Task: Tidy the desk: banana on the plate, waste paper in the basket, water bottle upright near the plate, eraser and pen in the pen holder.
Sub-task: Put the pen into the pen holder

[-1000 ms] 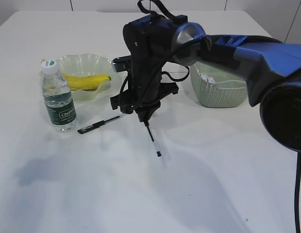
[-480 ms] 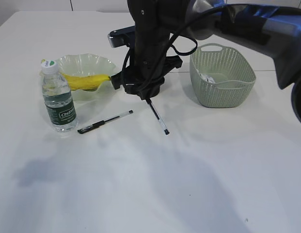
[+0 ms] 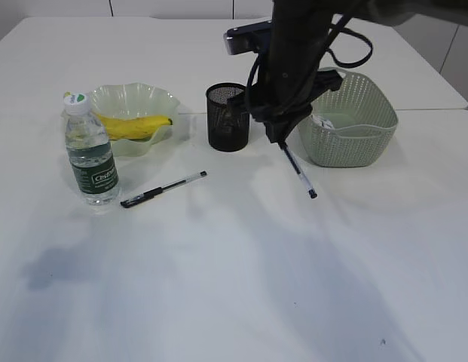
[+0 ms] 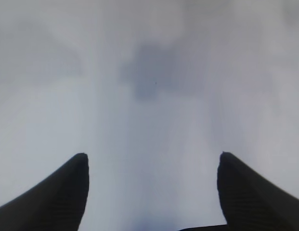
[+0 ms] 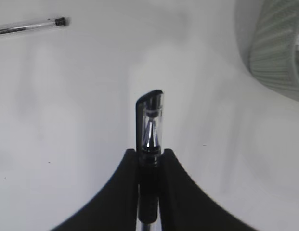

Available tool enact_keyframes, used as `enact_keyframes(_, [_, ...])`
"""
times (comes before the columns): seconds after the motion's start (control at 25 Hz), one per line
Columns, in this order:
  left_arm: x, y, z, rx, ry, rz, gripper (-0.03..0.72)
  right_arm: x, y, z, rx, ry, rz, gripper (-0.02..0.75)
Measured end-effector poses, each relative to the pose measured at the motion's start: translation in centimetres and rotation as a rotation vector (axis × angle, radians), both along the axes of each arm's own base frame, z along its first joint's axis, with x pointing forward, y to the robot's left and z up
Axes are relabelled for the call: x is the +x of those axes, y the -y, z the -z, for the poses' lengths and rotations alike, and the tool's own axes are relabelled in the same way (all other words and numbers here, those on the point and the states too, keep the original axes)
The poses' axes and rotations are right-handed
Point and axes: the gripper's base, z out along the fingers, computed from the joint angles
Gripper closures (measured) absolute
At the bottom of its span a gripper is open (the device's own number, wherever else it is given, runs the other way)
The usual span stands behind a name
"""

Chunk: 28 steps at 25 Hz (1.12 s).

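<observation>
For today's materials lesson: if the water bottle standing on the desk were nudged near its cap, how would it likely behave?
The water bottle stands tall and narrow beside the plate, so a push near the cap would probably tip it. Once lying down, its round body would likely roll. Its thin clear plastic would probably dent under a firm squeeze.

Left gripper (image 4: 151, 192) jaws spread wide, two dark tips at frame bottom, blurred white desk (image 4: 149, 72) beyond
</observation>
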Motion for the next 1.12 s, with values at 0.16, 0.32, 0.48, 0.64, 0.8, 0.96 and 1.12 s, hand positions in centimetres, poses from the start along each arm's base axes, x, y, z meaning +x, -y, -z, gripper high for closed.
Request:
enact_keyframes(0.16, [0.0,0.0,0.0,0.0,0.001,0.0,0.097,0.3,1.2,-1.8,0.036,0.073,0.02,0.677])
enact_keyframes(0.32, [0.0,0.0,0.0,0.0,0.001,0.0,0.097,1.7,1.3,-2.6,0.1,0.216,-0.002,0.677])
enact_keyframes(0.48, [0.0,0.0,0.0,0.0,0.001,0.0,0.097,3.2,0.4,-3.7,0.183,0.428,-0.053,0.677])
enact_keyframes(0.64, [0.0,0.0,0.0,0.0,0.001,0.0,0.097,4.7,-0.3,-4.7,0.249,0.647,-0.099,0.677])
enact_keyframes(0.8, [0.0,0.0,0.0,-0.001,-0.005,0.001,0.097,6.3,-0.6,-3.4,0.287,0.752,-0.116,0.677])
enact_keyframes(0.96, [-0.1,0.0,0.0,-0.001,-0.009,0.003,0.097,7.7,-0.5,-1.8,0.32,0.823,-0.121,0.677])
enact_keyframes(1.12, [-0.1,0.0,0.0,-0.001,-0.009,0.003,0.097,8.7,0.0,-1.0,0.344,0.877,-0.115,0.677])
